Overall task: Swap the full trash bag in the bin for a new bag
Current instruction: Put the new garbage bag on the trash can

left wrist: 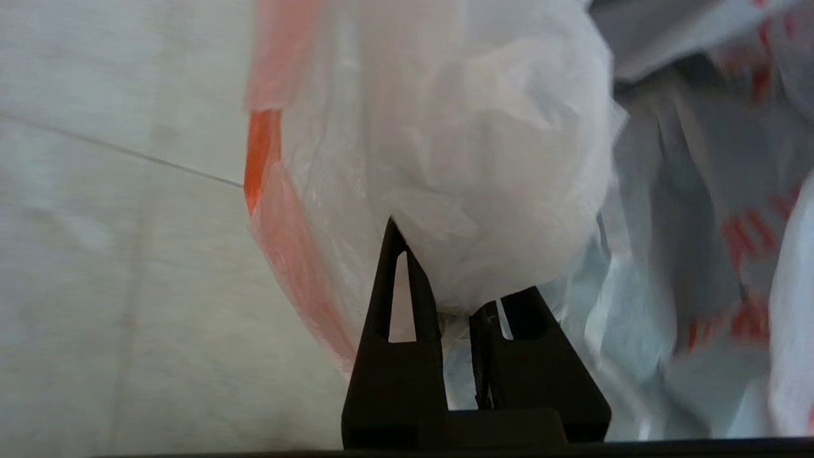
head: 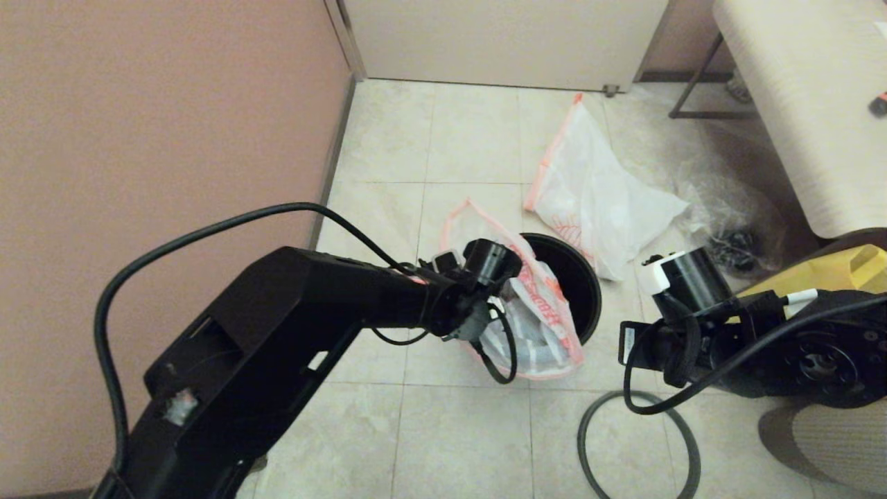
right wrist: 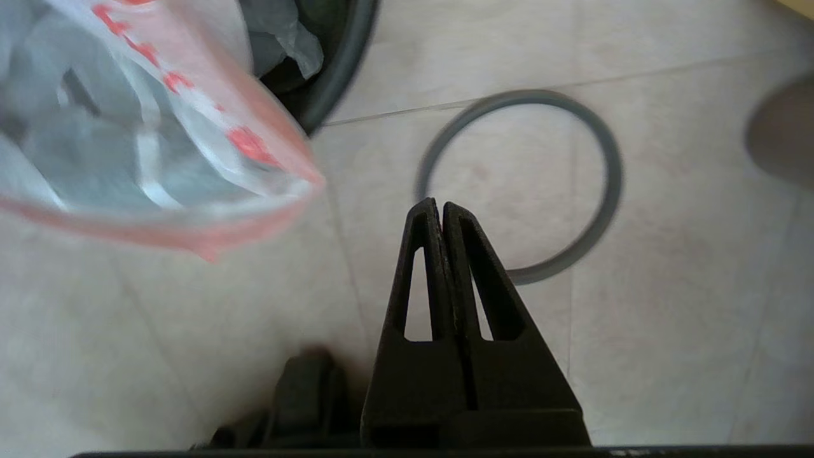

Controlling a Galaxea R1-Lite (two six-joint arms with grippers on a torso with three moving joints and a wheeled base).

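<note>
So, your stock at this stage: the full trash bag (head: 537, 326), thin crinkled translucent film with an orange-red hem, is half out of the bin (head: 578, 277), a round black pail. Your left gripper (left wrist: 455, 305) pinches a gathered fold of it. The grey rim ring (right wrist: 559, 184) lies off on the tile floor (head: 457, 443); your right gripper (right wrist: 441, 210), fingers pressed together and empty, hangs above the ring. The new bag (head: 596, 194) lies flat behind the bin, unfitted: lifting clear, relining and ringing remain.
</note>
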